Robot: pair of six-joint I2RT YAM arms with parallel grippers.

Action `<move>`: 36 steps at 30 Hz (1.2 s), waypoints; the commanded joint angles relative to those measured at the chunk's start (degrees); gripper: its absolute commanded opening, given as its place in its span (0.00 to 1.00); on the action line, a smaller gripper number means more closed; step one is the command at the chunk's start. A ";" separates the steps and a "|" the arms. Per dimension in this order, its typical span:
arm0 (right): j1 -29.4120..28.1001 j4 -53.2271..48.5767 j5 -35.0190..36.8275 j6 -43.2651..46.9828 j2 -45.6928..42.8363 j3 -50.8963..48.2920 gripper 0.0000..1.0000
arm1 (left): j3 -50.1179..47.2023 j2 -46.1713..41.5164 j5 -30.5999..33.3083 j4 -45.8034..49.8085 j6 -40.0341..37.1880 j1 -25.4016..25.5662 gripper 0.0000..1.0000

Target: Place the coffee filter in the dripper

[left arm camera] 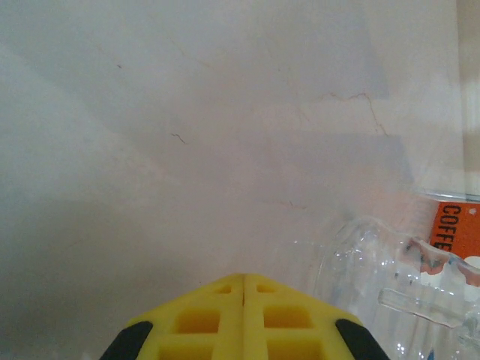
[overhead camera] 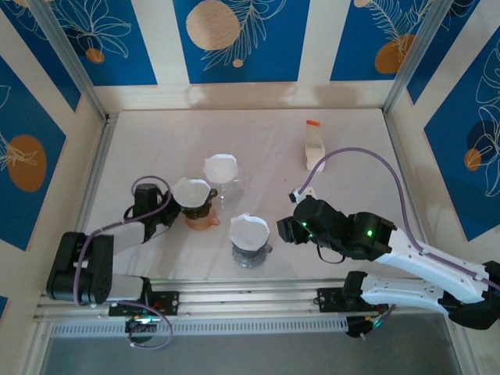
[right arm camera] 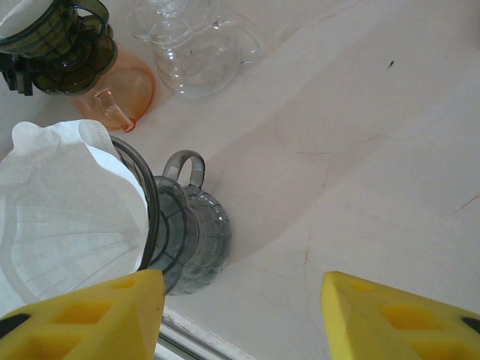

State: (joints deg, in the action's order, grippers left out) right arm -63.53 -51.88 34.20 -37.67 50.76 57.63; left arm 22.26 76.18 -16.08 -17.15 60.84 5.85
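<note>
Three drippers stand mid-table, each with a white coffee filter in it. The grey dripper (overhead camera: 251,251) at the front holds a filter (overhead camera: 248,230); in the right wrist view this filter (right arm camera: 67,217) fills the dripper (right arm camera: 184,232) at the left. My right gripper (overhead camera: 287,228) hovers just right of it, open with nothing between the jaws (right arm camera: 238,292). My left gripper (overhead camera: 168,209) rests low beside the orange dripper (overhead camera: 201,219), its yellow fingers (left arm camera: 244,300) shut together on nothing.
A clear dripper (overhead camera: 225,186) with a filter stands behind the other two, and its glass (left arm camera: 390,277) shows in the left wrist view. A white pack with an orange cap (overhead camera: 314,147) stands at the back right. The table's front rail (overhead camera: 250,291) runs close in front of the grey dripper.
</note>
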 commanded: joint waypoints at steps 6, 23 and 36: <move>-0.18 0.13 2.92 -1.18 -1.05 -0.37 0.58 | 2.41 -10.53 9.20 18.51 -5.95 -5.70 0.00; 2.46 8.94 8.81 3.30 -3.39 -3.44 0.99 | 20.85 -26.26 26.62 35.78 -22.22 -11.55 0.95; 5.21 13.51 16.36 6.52 -4.12 -5.56 0.99 | 20.72 -10.29 21.81 14.31 -47.38 -11.56 1.00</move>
State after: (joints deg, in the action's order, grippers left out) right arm -59.00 -39.94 47.29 -31.51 47.77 53.39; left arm 41.91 61.12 7.97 1.04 23.70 -5.26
